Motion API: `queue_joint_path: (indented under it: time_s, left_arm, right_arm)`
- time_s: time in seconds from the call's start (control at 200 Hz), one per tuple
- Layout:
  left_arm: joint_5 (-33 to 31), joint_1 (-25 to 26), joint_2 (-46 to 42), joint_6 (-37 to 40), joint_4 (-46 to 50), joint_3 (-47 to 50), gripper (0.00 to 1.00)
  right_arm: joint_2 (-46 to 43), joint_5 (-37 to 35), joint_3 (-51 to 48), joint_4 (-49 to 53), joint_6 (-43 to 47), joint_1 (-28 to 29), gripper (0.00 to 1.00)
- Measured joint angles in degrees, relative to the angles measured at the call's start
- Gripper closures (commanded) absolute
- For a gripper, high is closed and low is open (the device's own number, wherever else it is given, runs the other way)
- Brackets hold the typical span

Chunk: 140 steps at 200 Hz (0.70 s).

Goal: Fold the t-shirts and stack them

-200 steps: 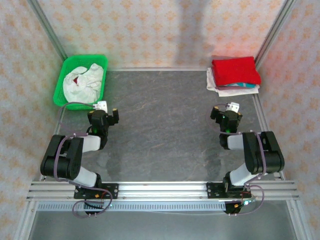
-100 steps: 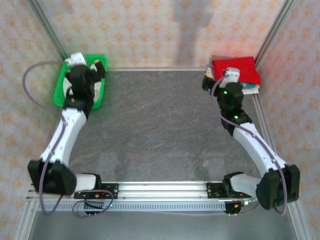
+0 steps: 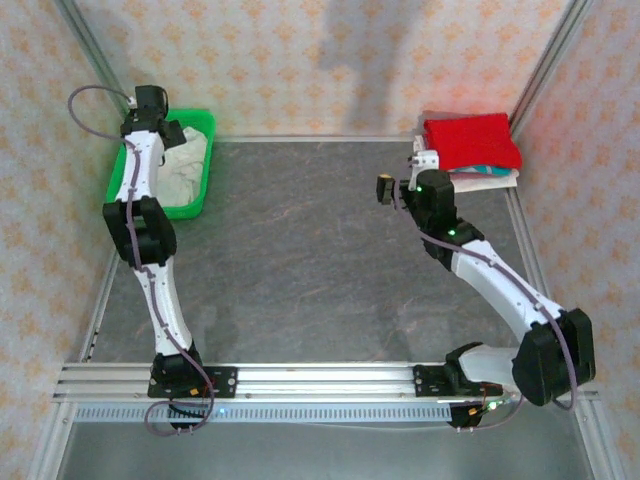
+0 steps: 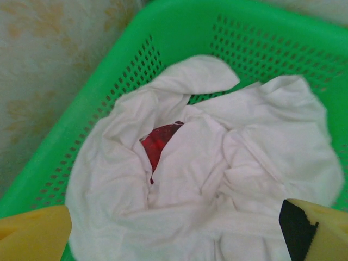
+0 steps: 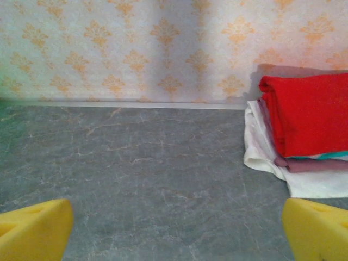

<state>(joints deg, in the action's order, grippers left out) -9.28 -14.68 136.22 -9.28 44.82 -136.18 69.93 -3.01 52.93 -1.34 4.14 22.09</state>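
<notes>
A crumpled cream-white t-shirt (image 4: 217, 163) with a red patch (image 4: 157, 142) showing in its folds lies in the green mesh basket (image 4: 179, 32) at the table's back left (image 3: 197, 205). My left gripper (image 3: 158, 122) hangs over it, open (image 4: 174, 234), with its yellow fingertips (image 4: 32, 234) on either side of the cloth and nothing held. At the back right sits a stack of folded t-shirts (image 3: 470, 150): a red one (image 5: 310, 111) on top, then a teal-edged layer (image 5: 337, 156) and a white one (image 5: 266, 155). My right gripper (image 3: 395, 186) is open (image 5: 176, 231) above bare table, left of the stack.
The grey stone-look table (image 3: 320, 260) spreads between basket and stack. Patterned walls with metal frame posts (image 3: 545, 60) close in the back and both sides. An aluminium rail (image 3: 320, 378) at the near edge carries both arm bases.
Both arms have unfolded from near their bases. The left one stretched to the basket and now hangs over the shirt. The right one reached toward the stack, then swung slightly left.
</notes>
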Motion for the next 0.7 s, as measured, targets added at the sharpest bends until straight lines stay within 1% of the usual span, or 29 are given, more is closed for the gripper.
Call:
queue_joint_path:
  time_s: [0.1, 0.245, 0.285, 0.3, 0.315, 0.4, 0.46, 0.485, 0.581, 0.651, 0.701]
  left_arm:
    - [0.6, -0.5, 7.3, -0.9, 3.5, -7.5, 0.0]
    - [2.5, -0.9, 12.6, -3.0, 5.7, -9.3, 0.0]
    - [3.1, -1.1, 13.6, -3.4, 5.9, -9.3, 0.01]
    - [3.3, -1.1, 14.0, -3.7, 6.0, -9.3, 0.03]
    - [3.4, -1.2, 14.3, -4.0, 6.0, -9.3, 0.06]
    - [4.7, -1.6, 15.9, -5.1, 6.0, -9.3, 0.32]
    - [6.1, -2.1, 16.4, -5.9, 5.8, -9.3, 0.54]
    - [6.6, -2.3, 16.5, -6.7, 5.7, -9.5, 0.62]
    - [9.0, -3.2, 16.5, -7.9, 5.0, -10.4, 0.79]
    - [10.4, -3.8, 16.4, -8.3, 4.3, -10.6, 0.96]
    - [11.2, -4.1, 16.2, -8.5, 4.2, -10.6, 1.0]
  right_arm:
    - [-3.5, -1.3, -1.9, 1.7, 0.0, 0.0, 0.01]
    - [-7.0, -3.0, -3.3, 3.3, 0.0, 0.0, 0.01]
    - [-7.7, -3.3, -3.7, 3.4, 0.0, 0.0, 0.0]
    - [-7.9, -3.5, -3.9, 3.4, 0.0, 0.0, 0.0]
    - [-8.2, -3.7, -4.2, 3.3, 0.0, 0.0, 0.0]
    - [-8.9, -4.5, -5.4, 3.5, 0.0, 0.0, 0.0]
    - [-8.9, -4.7, -5.5, 3.8, 0.0, 0.0, 0.0]
    - [-8.8, -4.7, -5.5, 3.9, 0.0, 0.0, 0.0]
    - [-8.4, -4.7, -5.0, 4.9, 0.0, 0.0, 0.0]
    - [-8.2, -4.7, -4.3, 5.6, -0.3, 0.0, 0.0]
    - [-8.2, -4.7, -4.1, 5.6, -0.6, 0.0, 0.0]
